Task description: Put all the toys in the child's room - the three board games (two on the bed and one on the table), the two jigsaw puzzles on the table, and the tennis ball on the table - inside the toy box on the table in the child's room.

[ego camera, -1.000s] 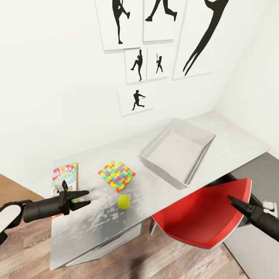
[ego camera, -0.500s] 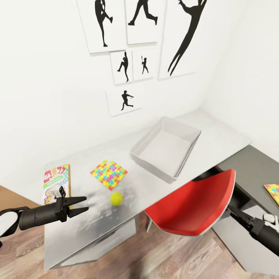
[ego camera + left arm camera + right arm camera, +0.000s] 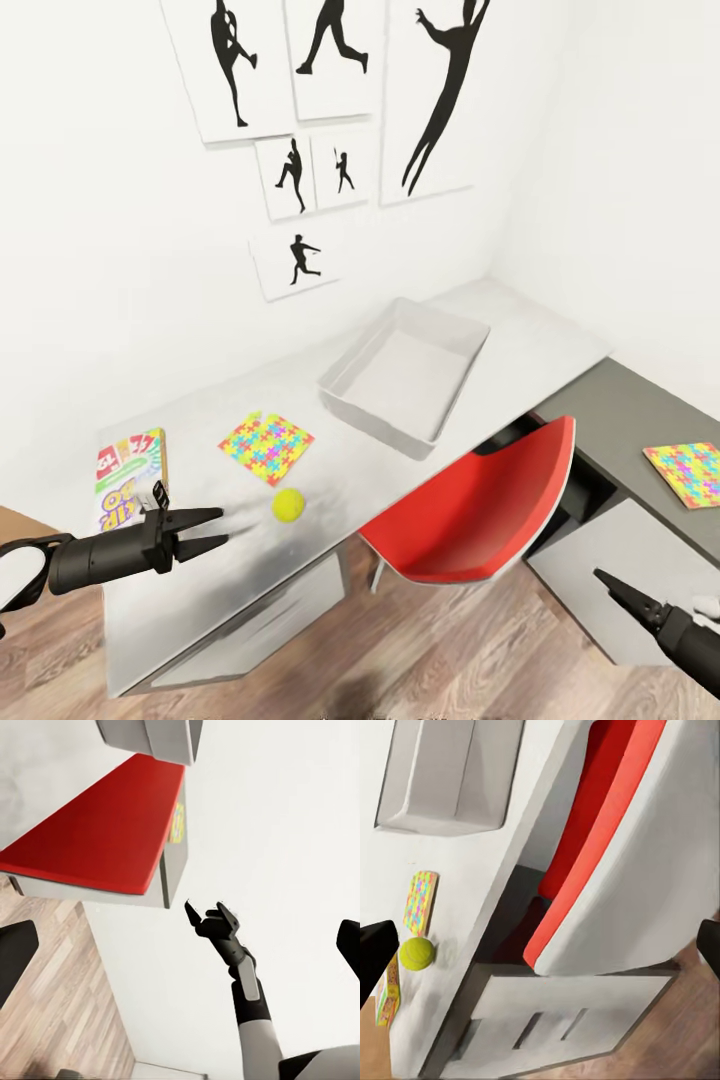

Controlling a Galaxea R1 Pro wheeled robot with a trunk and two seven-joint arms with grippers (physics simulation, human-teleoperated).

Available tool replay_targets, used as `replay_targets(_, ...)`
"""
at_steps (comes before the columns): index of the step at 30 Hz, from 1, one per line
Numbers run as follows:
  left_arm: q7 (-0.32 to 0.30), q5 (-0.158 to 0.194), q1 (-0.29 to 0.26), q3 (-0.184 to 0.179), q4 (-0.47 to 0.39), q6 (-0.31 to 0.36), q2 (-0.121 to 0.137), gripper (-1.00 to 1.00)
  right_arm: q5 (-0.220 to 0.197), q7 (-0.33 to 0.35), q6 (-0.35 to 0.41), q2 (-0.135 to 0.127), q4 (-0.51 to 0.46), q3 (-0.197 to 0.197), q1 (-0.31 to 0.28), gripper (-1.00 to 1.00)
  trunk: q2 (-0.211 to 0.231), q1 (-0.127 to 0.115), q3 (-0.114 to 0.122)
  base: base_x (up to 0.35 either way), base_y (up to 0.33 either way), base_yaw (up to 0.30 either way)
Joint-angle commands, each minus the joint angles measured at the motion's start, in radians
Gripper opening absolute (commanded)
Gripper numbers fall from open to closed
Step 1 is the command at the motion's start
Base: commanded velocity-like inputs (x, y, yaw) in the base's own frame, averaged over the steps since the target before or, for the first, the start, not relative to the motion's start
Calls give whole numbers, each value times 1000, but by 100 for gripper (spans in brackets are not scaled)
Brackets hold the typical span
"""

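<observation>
Tennis ball [image 3: 288, 504], small and yellow-green, lay on the long white-grey table [image 3: 520, 335], at about two o'clock from the left gripper [image 3: 205, 532] and near it. That gripper hovered over the table's near edge with its black fingers spread and nothing between them. The right gripper [image 3: 606, 581] hung low off the far side of the red moulded chair [image 3: 480, 510], well apart from the ball; whether it was released or clenched I could not tell. The left arm was, I judge, the nearer for the ball.

At twelve o'clock from the ball lay a thin multicoloured jigsaw puzzle board [image 3: 265, 447], and at nine o'clock from that a flat yellow-green game box with purple lettering [image 3: 131, 479]. The light grey low-walled toy box [image 3: 405, 375] stood empty at about one o'clock, its long axis running toward the wall. A second puzzle board [image 3: 692, 473] rested on the dark grey side surface at three o'clock. Black silhouette posters [image 3: 330, 100] hung on the white wall; wood planks covered the floor.
</observation>
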Motion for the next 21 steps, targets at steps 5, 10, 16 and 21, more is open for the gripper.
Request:
replay_targets(5,-11,-3,-1,-2,1,1,2,100,-9,5,-12,-7,-2,-9,11,100,-2,0,-1,-106,164,-8)
replay_targets(10,-14,-2,-1,-1,1,1,3,100,-15,10,-7,-3,-8,-20,10,100,-2,0,-1,-12,18,-1)
replay_targets(16,-14,-2,-1,-2,1,1,2,100,-15,12,-6,-10,-9,-40,10,100,-2,0,-1,-2,3,0)
replay_targets(21,-14,-2,-1,-1,1,2,-1,100,-16,11,-5,-12,-12,-67,10,100,-2,0,-1,0,0,-77)
